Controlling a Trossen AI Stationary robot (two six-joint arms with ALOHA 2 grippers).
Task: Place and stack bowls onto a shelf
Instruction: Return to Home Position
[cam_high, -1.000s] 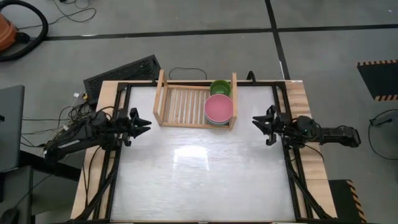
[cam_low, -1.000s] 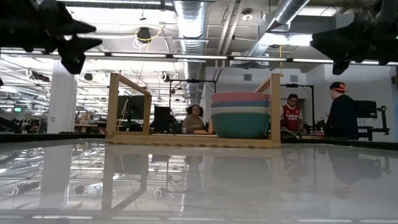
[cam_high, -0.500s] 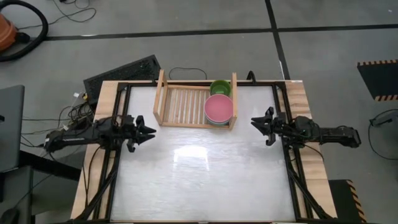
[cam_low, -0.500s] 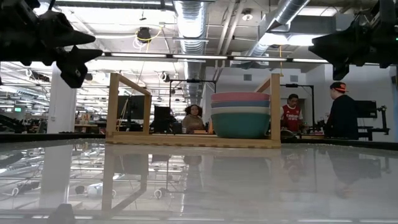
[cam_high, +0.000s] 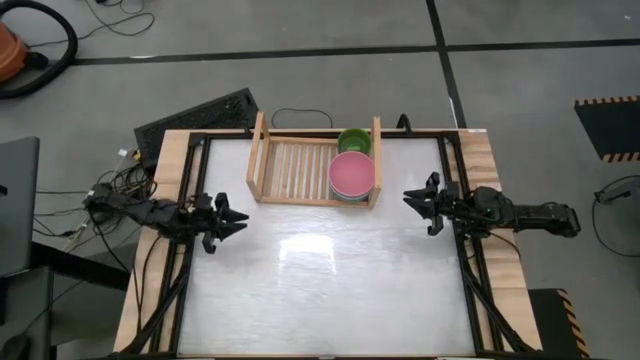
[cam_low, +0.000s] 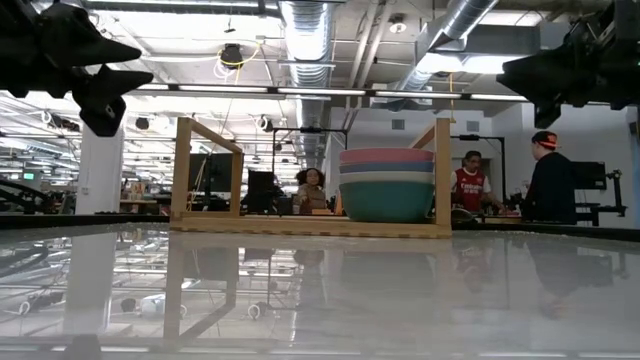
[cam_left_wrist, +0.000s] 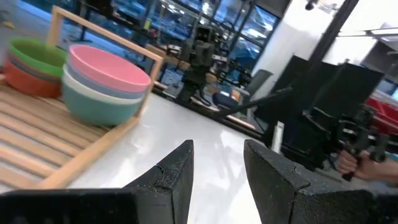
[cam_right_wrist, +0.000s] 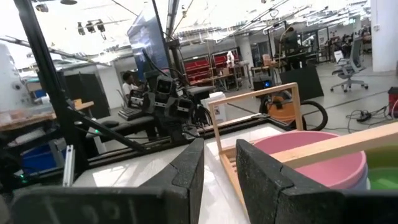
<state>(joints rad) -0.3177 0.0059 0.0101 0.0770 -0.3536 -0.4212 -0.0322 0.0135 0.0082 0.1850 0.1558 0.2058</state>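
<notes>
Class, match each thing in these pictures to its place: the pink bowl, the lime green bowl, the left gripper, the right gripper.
1. pink bowl
2. lime green bowl
3. left gripper
4. right gripper

A. at the right edge of the table
B. on the red-orange bowl, back right corner of the shelf
C. at the table's left edge
D. top of the front stack in the shelf

Pairs: 1-D, 2-B, 3-C, 4-A

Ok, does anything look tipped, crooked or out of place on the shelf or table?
Nothing stands out. The pink-topped stack and the green-topped stack beyond it sit level inside the shelf, at its right end. The left pincer and right pincer hang open and empty at the table sides.
</notes>
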